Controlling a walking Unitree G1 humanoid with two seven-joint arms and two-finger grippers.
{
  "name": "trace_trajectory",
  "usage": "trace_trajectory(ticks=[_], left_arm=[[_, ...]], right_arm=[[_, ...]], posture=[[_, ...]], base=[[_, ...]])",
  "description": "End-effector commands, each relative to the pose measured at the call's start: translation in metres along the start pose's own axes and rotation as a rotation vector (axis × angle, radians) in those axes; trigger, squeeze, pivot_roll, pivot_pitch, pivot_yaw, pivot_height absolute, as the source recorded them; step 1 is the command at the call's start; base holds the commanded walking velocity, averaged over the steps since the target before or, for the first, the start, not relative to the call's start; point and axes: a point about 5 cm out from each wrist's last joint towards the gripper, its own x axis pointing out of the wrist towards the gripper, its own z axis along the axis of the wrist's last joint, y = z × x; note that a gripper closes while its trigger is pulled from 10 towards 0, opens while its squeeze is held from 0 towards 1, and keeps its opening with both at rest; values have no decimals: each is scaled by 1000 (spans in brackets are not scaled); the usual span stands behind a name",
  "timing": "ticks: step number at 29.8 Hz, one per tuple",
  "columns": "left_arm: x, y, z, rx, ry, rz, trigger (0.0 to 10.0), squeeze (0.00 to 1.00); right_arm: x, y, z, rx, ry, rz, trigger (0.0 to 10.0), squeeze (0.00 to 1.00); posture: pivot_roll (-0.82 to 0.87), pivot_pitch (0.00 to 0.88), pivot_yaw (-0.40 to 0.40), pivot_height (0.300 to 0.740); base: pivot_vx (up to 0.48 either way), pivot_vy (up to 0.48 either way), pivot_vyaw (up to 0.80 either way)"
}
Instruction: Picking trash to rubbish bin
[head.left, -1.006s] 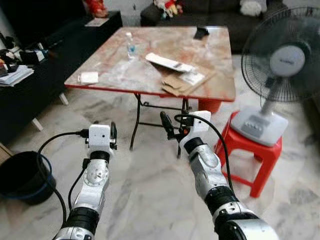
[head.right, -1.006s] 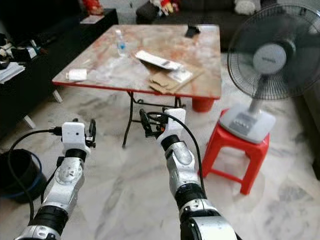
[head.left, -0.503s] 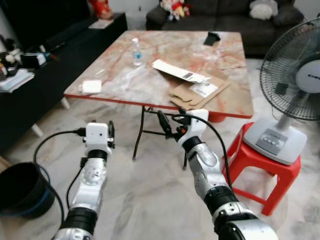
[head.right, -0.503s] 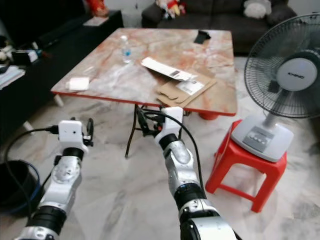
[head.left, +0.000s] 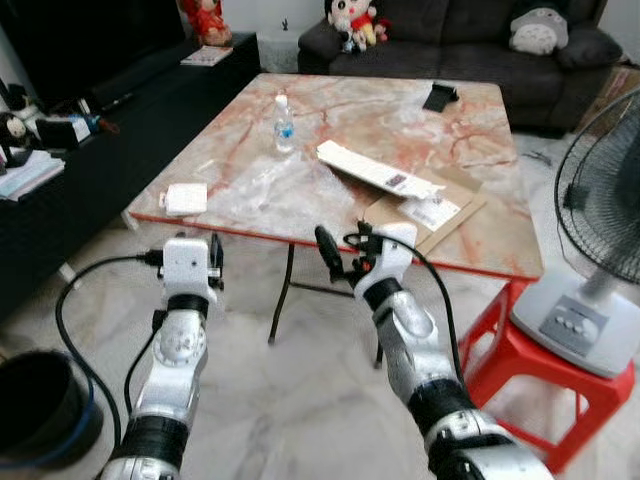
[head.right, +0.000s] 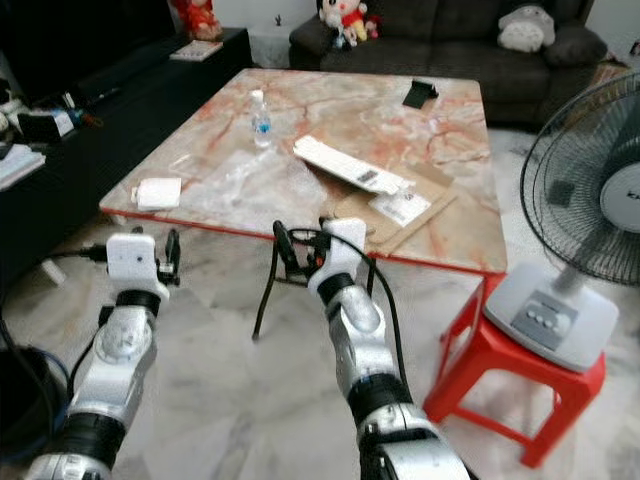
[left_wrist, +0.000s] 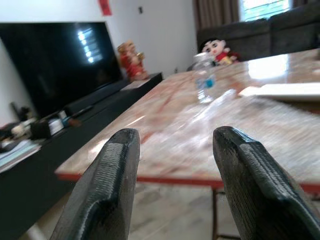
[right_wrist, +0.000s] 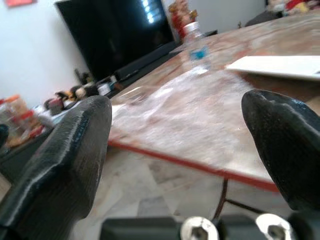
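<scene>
The trash lies on the marble surface (head.left: 250, 190): a flattened cardboard piece (head.left: 430, 215) at its 4 o'clock edge, a white box (head.left: 372, 170) overlapping it, a small bottle (head.left: 284, 124) toward 10 o'clock. The cardboard looks light, stiff and flat, best pinched at its overhanging edge; the bottle looks light and easy to tip. The left gripper (left_wrist: 175, 165) and right gripper (right_wrist: 185, 150) hover before the surface, fingers spread, empty. The eye views add the bin (head.left: 35, 400) at 8 o'clock on the floor.
</scene>
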Motion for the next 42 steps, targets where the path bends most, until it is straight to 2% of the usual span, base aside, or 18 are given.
trace_trajectory(ticks=[1, 4, 6, 12, 17, 20, 28, 35, 40, 42], left_arm=[[-3, -1, 0, -12, 10, 1, 10000, 0], [-4, 1, -1, -8, 17, 10, 10000, 0], [-2, 6, 3, -7, 6, 30, 10000, 0], [3, 15, 10, 0, -19, 61, 10000, 0], [-4, 30, 15, 10, -36, 117, 10000, 0], [-11, 32, 11, 16, -24, 120, 10000, 0], [-5, 27, 15, 12, -27, 110, 10000, 0], [5, 15, 19, 16, -22, 69, 10000, 0], [5, 8, 14, 14, 0, 31, 10000, 0], [4, 5, 15, 13, -7, 18, 10000, 0]], right_arm=[[8, 15, 4, 61, -36, 5, 10000, 0], [8, 7, 8, 47, -40, -24, 10000, 0], [9, -4, 14, 24, -47, -60, 10000, 0], [9, -17, 21, -11, -49, -99, 10000, 0], [10, -20, 26, -27, -59, -111, 10000, 0], [12, -13, 24, -24, -56, -85, 10000, 0], [15, -2, 21, -29, -48, -53, 10000, 0], [16, -10, 23, 19, -33, -87, 10000, 0], [15, -12, 26, -23, -51, -97, 10000, 0], [15, -13, 26, -11, -49, -107, 10000, 0]], posture=[[70, 0, 44, 740], [73, 0, 42, 740], [78, 0, 43, 740], [79, 0, 45, 740], [84, 0, 38, 740], [94, 0, 39, 740], [98, 0, 39, 740], [93, 0, 44, 740], [82, 0, 48, 740], [82, 0, 48, 740]], base=[[405, 259, 0], [341, 323, 0], [249, 341, 0], [40, 361, 0], [0, 434, 0], [0, 436, 0], [0, 432, 0], [193, 377, -229], [325, 204, -640], [0, 0, 0]])
